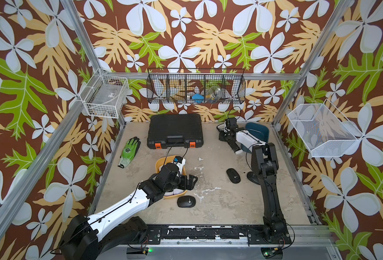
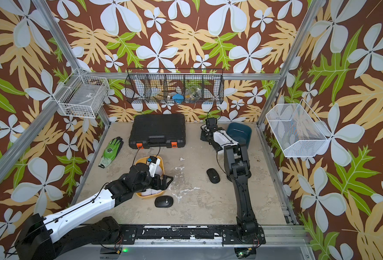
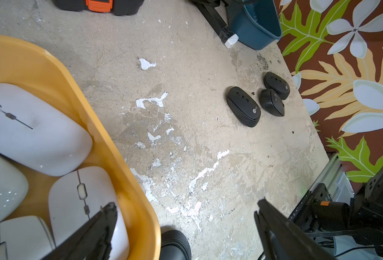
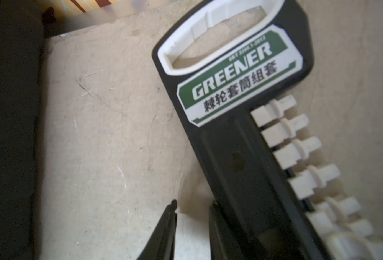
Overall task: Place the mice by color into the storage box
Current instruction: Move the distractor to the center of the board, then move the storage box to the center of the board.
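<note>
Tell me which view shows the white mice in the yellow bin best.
Left wrist: four white mice lie close up in the yellow bin. In both top views the left arm covers most of it, leaving white slivers. Right wrist shows none.

So the white mice point(image 3: 35, 130) are glossy, smooth plastic, and the yellow bin point(image 3: 105, 135) holding them is shiny plastic too. The black mice point(image 3: 243, 107) well apart from the bin look matte with ribbed sides. The tabletop point(image 3: 186, 139) around the bin is rough, with chipped white patches.
</note>
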Robot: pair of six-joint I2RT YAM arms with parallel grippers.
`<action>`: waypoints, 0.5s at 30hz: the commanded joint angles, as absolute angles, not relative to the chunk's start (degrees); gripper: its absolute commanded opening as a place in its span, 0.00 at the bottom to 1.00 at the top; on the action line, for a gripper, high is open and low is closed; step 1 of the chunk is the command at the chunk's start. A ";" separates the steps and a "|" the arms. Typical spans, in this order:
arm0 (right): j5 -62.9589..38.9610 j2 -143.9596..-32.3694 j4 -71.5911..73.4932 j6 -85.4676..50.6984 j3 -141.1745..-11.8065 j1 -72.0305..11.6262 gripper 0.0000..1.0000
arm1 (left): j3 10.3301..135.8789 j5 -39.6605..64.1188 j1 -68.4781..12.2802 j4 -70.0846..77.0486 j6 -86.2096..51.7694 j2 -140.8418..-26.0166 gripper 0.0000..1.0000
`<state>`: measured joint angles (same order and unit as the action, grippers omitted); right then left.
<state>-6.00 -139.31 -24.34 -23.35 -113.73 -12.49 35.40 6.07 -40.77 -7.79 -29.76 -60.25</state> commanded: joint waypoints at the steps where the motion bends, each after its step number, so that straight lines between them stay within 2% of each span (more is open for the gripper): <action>1: -11.52 -132.01 -23.57 -23.56 -106.78 -12.56 0.31 | 35.79 6.42 -40.61 -7.06 -29.13 -59.92 0.99; 5: -14.13 -117.51 -16.31 -25.11 -91.53 -12.28 0.33 | 34.64 8.72 -40.63 -5.09 -29.79 -58.49 1.00; 8: -13.82 -110.68 -16.90 -25.22 -86.53 -10.19 0.34 | 34.37 9.88 -40.61 -4.83 -30.10 -58.35 1.00; 11: -11.60 -108.15 -19.81 -24.79 -85.26 -5.85 0.33 | 34.28 10.59 -40.69 -5.01 -30.21 -57.90 1.00; 15: -10.02 -110.26 -22.81 -22.85 -87.12 -0.19 0.30 | 33.93 11.20 -40.69 -4.83 -30.56 -56.66 1.00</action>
<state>-12.16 -108.97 -19.92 -24.49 -86.02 -2.55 34.09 9.89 -40.77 -6.17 -30.00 -57.30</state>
